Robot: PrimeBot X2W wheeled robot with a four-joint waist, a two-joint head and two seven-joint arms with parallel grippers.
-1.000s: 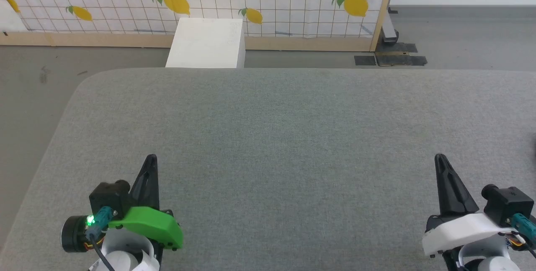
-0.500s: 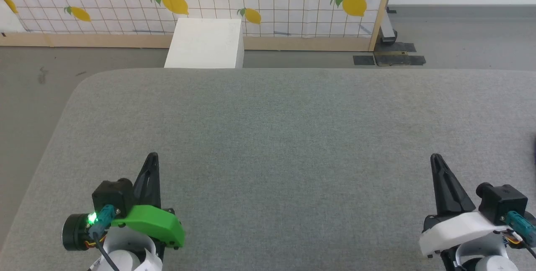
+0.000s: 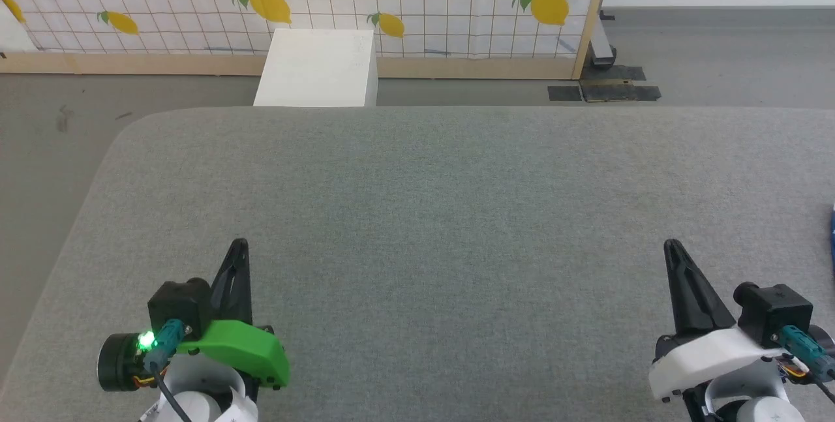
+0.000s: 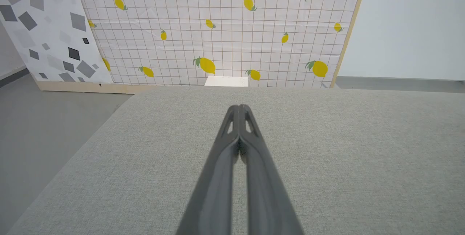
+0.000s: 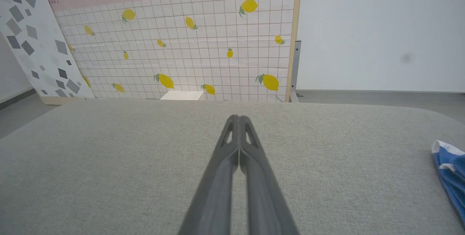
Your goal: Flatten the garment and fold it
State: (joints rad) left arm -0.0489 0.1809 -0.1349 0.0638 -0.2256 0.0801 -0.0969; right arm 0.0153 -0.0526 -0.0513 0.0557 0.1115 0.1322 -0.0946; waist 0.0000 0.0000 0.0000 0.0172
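A bright blue garment [image 5: 454, 182] with a few white patches lies bunched on the far right of a grey fabric-covered table [image 3: 417, 213]. Just one crumpled edge of it is visible, cut off by the right border of the right wrist view, so its full shape and long axis cannot be told. The visible strip runs roughly from far to near. In the head view it is a thin blue sliver at the right border, resting on the tabletop.

The right gripper [image 3: 670, 247] sits low at the near right, with its two long dark fingers pressed tightly together, grasping nothing and pointing away towards the far edge. The garment lies to the right of those fingers and at about the same depth as their tips, with bare grey cloth between them. The left gripper [image 3: 238, 246] sits at the near left, also clenched and empty, and is well apart from the garment.

The right arm is clearly the nearer one. Any reach would probably need it to swing out to the right and spread its fingers first.

Beyond the far edge of the table stand a white box [image 3: 316, 70] and a gridded screen printed with lemons [image 3: 424, 4].
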